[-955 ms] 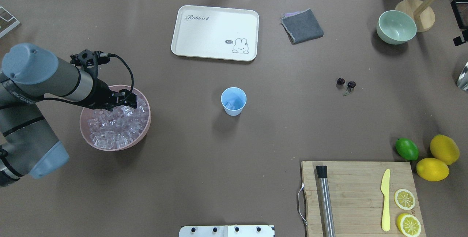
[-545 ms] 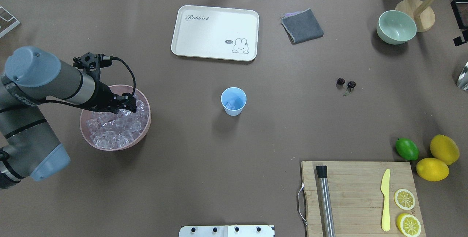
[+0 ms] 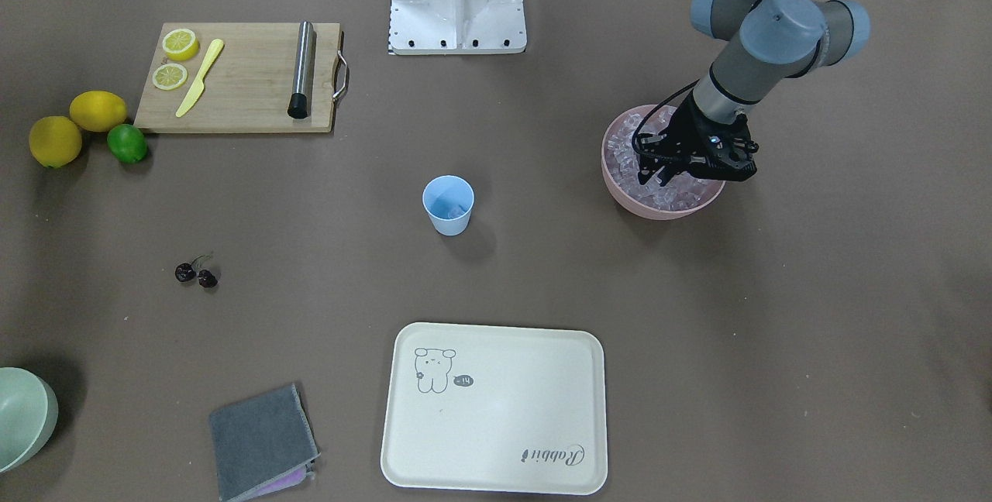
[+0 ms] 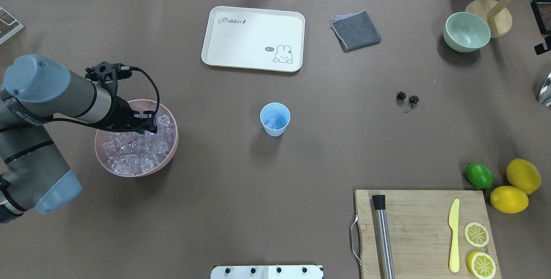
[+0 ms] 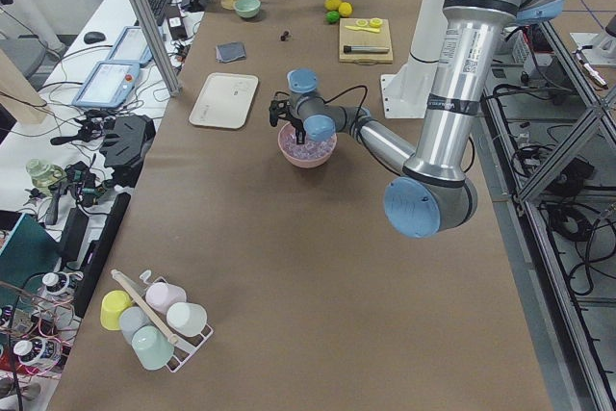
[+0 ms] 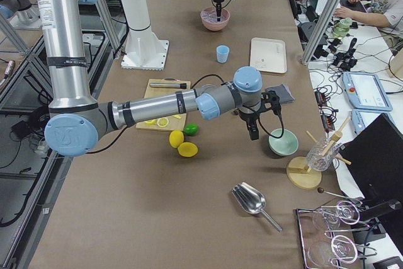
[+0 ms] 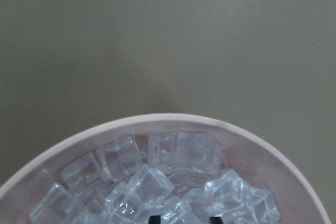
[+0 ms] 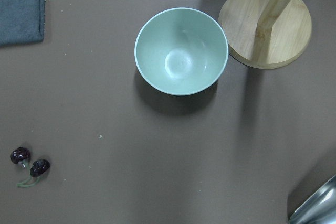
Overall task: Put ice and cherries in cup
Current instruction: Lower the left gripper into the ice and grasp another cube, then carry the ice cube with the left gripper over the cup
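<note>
Left end effector (image 4: 149,128), closing, dips into the ice (image 4: 137,155) heaped in the pink bowl (image 4: 173,149). The cup (image 4: 275,131) stands well apart at the centre of the table (image 4: 215,210), the cherries (image 4: 413,99) farther right. Expect slick cubes to squirt from the grip, or neighbours to spill over the rim. Right end effector (image 6: 254,131): you cannot tell its state.

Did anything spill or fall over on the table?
No spill. The ice is piled inside the pink bowl, and the cup stands upright with what looks like a cube in it. The only odd thing: the cherries lie loose on the bare table, in no dish.
</note>
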